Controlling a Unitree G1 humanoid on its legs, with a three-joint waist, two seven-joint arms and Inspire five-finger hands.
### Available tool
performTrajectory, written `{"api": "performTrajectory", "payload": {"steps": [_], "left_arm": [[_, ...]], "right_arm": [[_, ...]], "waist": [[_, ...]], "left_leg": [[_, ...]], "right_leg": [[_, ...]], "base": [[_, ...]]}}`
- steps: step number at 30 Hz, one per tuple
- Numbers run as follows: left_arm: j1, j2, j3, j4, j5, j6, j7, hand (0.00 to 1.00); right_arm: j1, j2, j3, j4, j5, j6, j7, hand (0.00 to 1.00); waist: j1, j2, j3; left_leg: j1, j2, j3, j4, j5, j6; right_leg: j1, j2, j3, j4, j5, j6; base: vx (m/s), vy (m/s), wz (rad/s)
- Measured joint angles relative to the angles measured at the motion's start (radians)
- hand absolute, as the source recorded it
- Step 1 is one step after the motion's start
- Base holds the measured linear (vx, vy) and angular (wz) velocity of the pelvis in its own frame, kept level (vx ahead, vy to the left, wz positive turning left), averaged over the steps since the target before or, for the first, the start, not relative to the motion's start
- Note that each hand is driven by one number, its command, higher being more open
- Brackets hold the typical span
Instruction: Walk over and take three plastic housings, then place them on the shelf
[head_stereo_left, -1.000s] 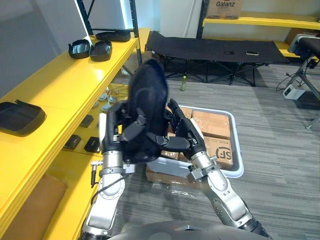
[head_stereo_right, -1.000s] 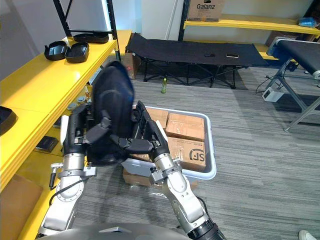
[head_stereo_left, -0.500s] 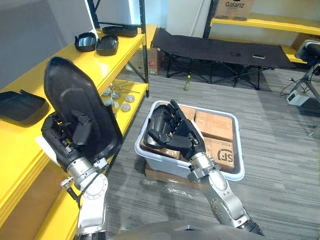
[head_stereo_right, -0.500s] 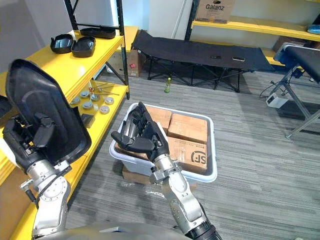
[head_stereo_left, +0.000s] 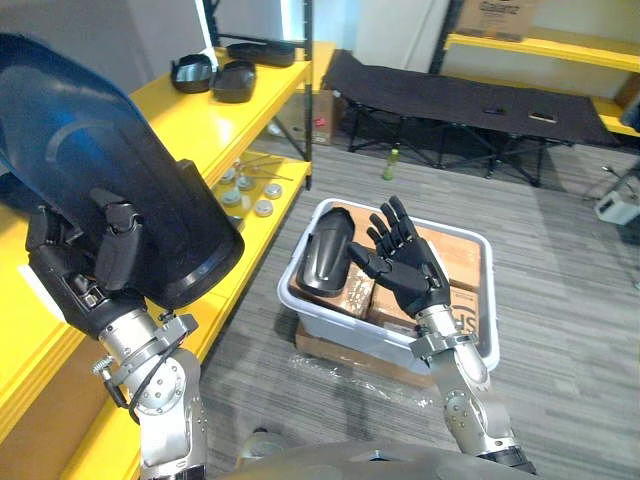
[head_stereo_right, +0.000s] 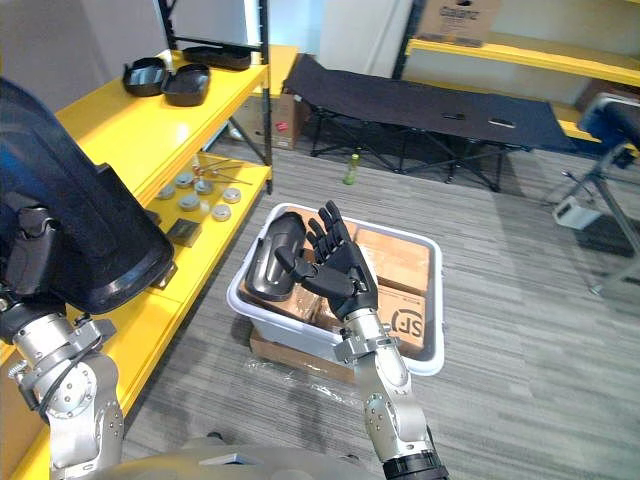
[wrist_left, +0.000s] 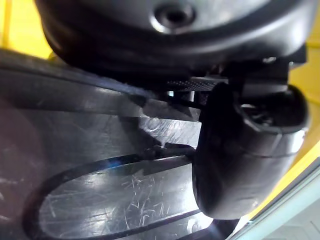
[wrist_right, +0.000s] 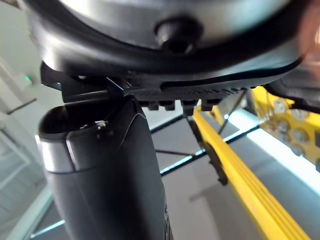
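Left hand (head_stereo_left: 72, 272) grips a big black housing (head_stereo_left: 100, 150) by its lower edge, likely light, stiff and slick, best pinched at the rim; right hand (head_stereo_left: 410, 270) hangs spread, empty.

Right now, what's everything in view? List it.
shelf: one, yellow, robot's left.
bin: one, pale grey, floor.
boxes: several, brown, in bin.
held housing: one, black, raised by shelf.
bin housing: one, black, in bin on boxes.
shelf housings: three, black, shelf's far end.
cot: one, black, far side.
bottle: one, green, floor by cot.
left hand: one, dark, fingers curled on held housing.
right hand: one, dark, open above bin.
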Motion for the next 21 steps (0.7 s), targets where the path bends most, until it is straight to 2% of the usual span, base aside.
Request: {"api": "performTrajectory", "payload": {"steps": [1,2,7,10,14,16,18,20,21], "left_arm": [[0.013,0.000,0.000,-0.021,-0.024,-0.004,-0.026,0.00],[0.033,-0.001,0.000,-0.049,-0.064,-0.006,-0.078,0.00],[0.090,-0.003,0.010,-0.057,-0.189,-0.037,-0.204,0.00],[0.131,-0.006,0.017,-0.062,-0.216,-0.043,-0.238,0.00],[0.133,-0.005,-0.023,-0.063,-0.220,-0.041,-0.287,0.00],[0.132,0.003,-0.052,-0.068,-0.244,-0.040,-0.346,0.00],[0.133,0.004,-0.062,-0.068,-0.265,-0.040,-0.391,0.00],[0.133,0.006,-0.080,-0.071,-0.311,-0.040,-0.431,0.00],[0.133,0.006,-0.088,-0.075,-0.332,-0.040,-0.452,0.00]], "right_arm": [[-0.013,0.000,0.013,0.005,-0.004,-0.002,0.001,1.00],[-0.036,0.002,0.035,0.019,-0.006,-0.004,0.004,1.00],[-0.093,0.008,0.075,0.043,-0.035,-0.013,0.009,1.00],[-0.134,0.006,0.098,0.068,-0.046,-0.019,0.032,1.00],[-0.137,-0.004,0.115,0.074,-0.054,-0.023,0.028,1.00],[-0.134,-0.008,0.125,0.073,-0.094,-0.032,0.003,1.00],[-0.132,-0.009,0.129,0.074,-0.132,-0.032,-0.024,1.00],[-0.133,-0.009,0.133,0.073,-0.167,-0.033,-0.045,1.00],[-0.133,-0.010,0.135,0.073,-0.176,-0.036,-0.059,1.00]], "waist": [[0.005,-0.001,0.002],[0.025,-0.002,0.005],[0.077,-0.009,0.006],[0.093,-0.009,0.007],[0.098,-0.010,0.007],[0.097,-0.013,0.006],[0.105,-0.008,0.009],[0.109,-0.006,0.011],[0.108,-0.006,0.011]], "left_leg": [[-0.006,-0.003,-0.015,0.000,0.003,0.000],[-0.005,-0.007,-0.032,0.000,0.008,0.000],[-0.005,-0.020,-0.089,0.000,0.009,-0.001],[-0.006,-0.024,-0.106,0.005,0.009,0.000],[-0.047,-0.047,-0.173,0.016,0.020,0.005],[-0.081,-0.060,-0.215,-0.010,0.050,0.017],[-0.082,-0.071,-0.253,-0.037,0.082,0.009],[-0.088,-0.092,-0.281,-0.052,0.102,0.010],[-0.093,-0.102,-0.289,-0.053,0.108,0.013]], "right_leg": [[0.008,0.000,-0.012,0.000,0.000,0.000],[0.020,-0.001,-0.035,0.000,-0.001,0.001],[0.060,-0.001,-0.093,0.000,-0.023,0.011],[0.072,-0.002,-0.111,0.001,-0.027,0.010],[0.108,-0.003,-0.196,0.007,-0.053,0.014],[0.110,-0.009,-0.268,0.039,-0.083,0.021],[0.112,-0.020,-0.305,0.073,-0.105,0.026],[0.113,-0.050,-0.337,0.142,-0.135,0.033],[0.106,-0.069,-0.334,0.186,-0.155,0.025]], "base": [[0.03,0.008,0.44],[0.03,0.006,0.41],[0.00,0.000,0.36],[0.00,0.009,0.17],[0.01,-0.028,0.66],[0.02,-0.058,1.02],[0.05,-0.040,0.78],[0.05,-0.016,0.73],[0.07,0.010,0.71]]}}
